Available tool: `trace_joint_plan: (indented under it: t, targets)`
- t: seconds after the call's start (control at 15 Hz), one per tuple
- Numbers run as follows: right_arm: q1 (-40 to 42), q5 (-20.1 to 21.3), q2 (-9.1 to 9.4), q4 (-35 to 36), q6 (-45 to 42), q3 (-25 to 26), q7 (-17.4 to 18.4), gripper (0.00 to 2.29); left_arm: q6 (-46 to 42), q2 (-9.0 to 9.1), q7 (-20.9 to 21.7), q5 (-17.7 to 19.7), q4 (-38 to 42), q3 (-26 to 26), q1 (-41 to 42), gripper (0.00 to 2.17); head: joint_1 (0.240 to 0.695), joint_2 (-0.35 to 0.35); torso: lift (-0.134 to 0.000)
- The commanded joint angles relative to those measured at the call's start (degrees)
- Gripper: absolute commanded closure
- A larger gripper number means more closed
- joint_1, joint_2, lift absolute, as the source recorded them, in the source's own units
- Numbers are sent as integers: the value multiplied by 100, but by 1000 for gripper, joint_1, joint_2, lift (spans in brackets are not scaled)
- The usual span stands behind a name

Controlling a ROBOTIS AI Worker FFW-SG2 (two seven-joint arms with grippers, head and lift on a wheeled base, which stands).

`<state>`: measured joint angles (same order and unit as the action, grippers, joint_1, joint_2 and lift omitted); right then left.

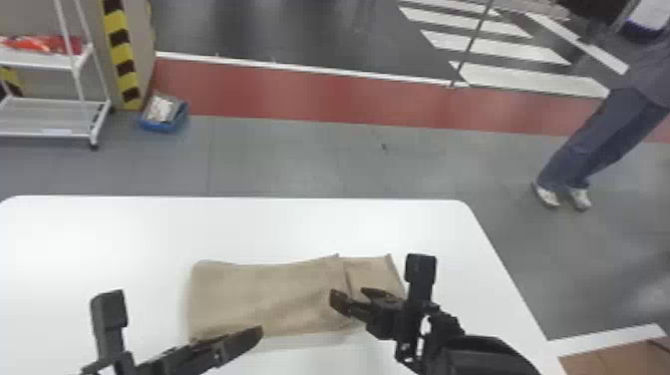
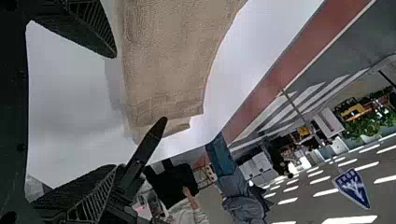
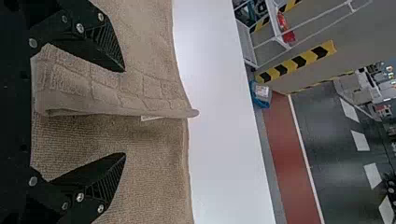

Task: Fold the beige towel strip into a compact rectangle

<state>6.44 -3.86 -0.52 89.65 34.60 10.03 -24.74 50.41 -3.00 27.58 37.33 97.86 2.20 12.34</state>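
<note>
Closest of all, the robot's black right arm (image 1: 478, 354) slants in from the lower right, with the left arm (image 1: 169, 361) low on the other side. Beyond them spreads the white table (image 1: 249, 219). Across it, left to right, lies the beige towel (image 1: 279, 294), doubled on itself. The upper layer (image 3: 102, 88) stops short of the right end, so a stretch of the under layer (image 1: 374, 269) sticks out past it. I take the towel to be set broadside so each arm can tend its own end, with another fold still wanted before it makes a compact rectangle.

The right arm reaches inward over that stepped end, its jaws spread, one on each side of the upper layer's patterned edge (image 3: 163, 113). They aren't clamped on it; the next move probably calls for closing there, and a careless pinch could catch both layers. The left arm points in toward the towel's near left corner, its jaws parted and empty. Smallest of all, a white label (image 3: 152, 118) pokes out along that patterned edge.
</note>
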Motion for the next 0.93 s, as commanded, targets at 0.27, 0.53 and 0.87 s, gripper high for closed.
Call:
trace_joint_plan:
  t: [0.27,0.53,0.87]
  targets:
    - [-249,35,9,-202,228,-141,127,407,0,2,54,3,5,-1,32,36,695,-253,0]
    - [-407,96,0,-509,193,-124,127,532,0,2,54,3,5,-9,49,36,695,-249,0]
    - [-425,44,-9,-518,211,-97,39,1291,0,2,45,-6,32,-9,49,36,695,-249,0]
